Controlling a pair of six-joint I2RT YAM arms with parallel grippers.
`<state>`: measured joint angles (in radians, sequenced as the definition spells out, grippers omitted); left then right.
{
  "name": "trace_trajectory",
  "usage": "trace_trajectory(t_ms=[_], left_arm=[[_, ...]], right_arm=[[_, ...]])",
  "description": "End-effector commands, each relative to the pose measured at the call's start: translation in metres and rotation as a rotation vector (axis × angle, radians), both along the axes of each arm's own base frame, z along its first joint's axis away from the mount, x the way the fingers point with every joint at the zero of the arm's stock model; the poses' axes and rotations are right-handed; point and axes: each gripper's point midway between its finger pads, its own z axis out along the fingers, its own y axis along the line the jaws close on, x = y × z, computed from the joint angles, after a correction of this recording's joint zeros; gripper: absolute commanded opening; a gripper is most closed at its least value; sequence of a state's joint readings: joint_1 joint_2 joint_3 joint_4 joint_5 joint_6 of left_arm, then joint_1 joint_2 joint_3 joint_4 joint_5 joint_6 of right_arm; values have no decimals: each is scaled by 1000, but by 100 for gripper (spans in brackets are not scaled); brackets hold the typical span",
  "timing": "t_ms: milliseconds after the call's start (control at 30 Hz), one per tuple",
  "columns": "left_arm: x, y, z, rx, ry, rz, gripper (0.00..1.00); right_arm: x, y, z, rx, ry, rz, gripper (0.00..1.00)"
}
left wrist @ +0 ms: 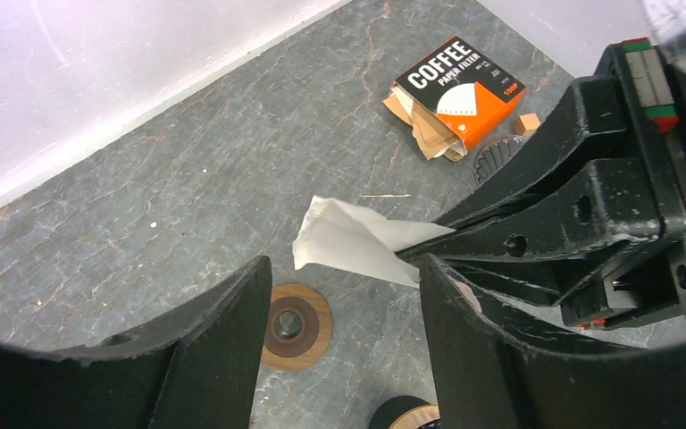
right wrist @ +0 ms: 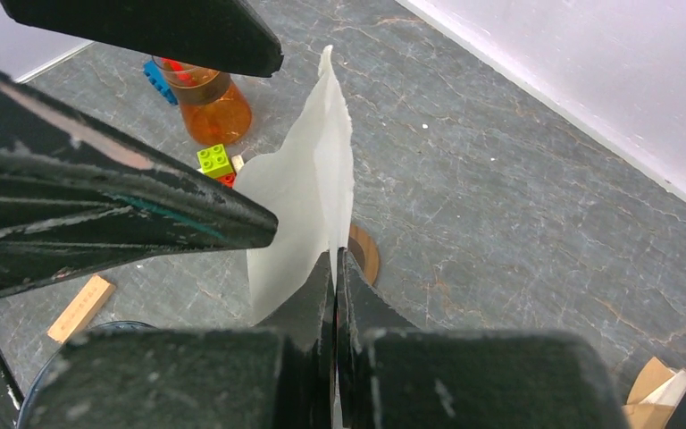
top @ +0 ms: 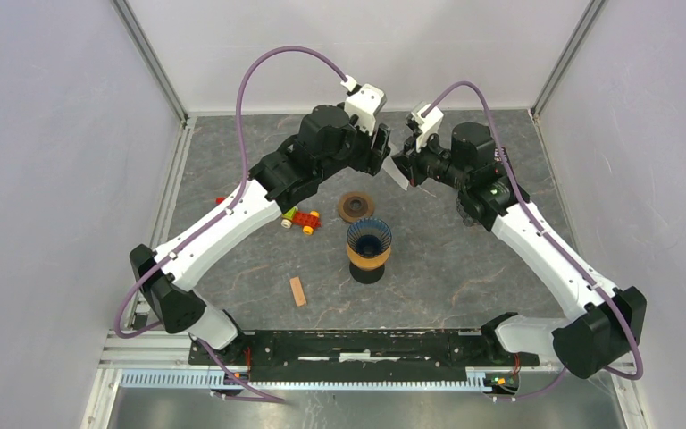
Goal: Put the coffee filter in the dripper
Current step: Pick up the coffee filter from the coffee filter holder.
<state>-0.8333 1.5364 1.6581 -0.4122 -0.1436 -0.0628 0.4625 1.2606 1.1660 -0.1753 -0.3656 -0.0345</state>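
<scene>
Opening seems intended: the coffee filter [left wrist: 348, 241] is pinched by the right gripper [right wrist: 335, 259]; the spread left gripper [left wrist: 344, 268] must be closed.

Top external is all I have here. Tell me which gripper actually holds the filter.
Observer: The right gripper is shut on the coffee filter, pinching one edge.
Operator: Report the left gripper.
Observer: The left gripper is open and grips nothing; the filter's free end shows between its fingers.
Operator: Locate the filter box.
Observer: The orange filter box lies flat past the right gripper, with brown papers sticking out of its open end.
</scene>
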Motion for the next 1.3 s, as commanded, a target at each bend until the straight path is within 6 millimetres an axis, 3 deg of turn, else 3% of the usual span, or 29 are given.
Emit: trace_trajectory(t_ms=[0,400,667,900,1267], left_arm=[[6,1,12,-16,-43,29,68],[12,5,4,2,-23,79,61],[15,-3,9,-67,7,93,64],[11,-15,19,-148,72,71,65],[4,-8,17,-178,113,71,63]], right_arm=[[0,-5,18,14,-59,-22,0],[0,-8,19,-1,-75,-36,0],[0,-7,13,-18,-71,-46,0],[3,-8,6,-33,-61,-73,0],[7,-12,7,-32,-55,-111,0]])
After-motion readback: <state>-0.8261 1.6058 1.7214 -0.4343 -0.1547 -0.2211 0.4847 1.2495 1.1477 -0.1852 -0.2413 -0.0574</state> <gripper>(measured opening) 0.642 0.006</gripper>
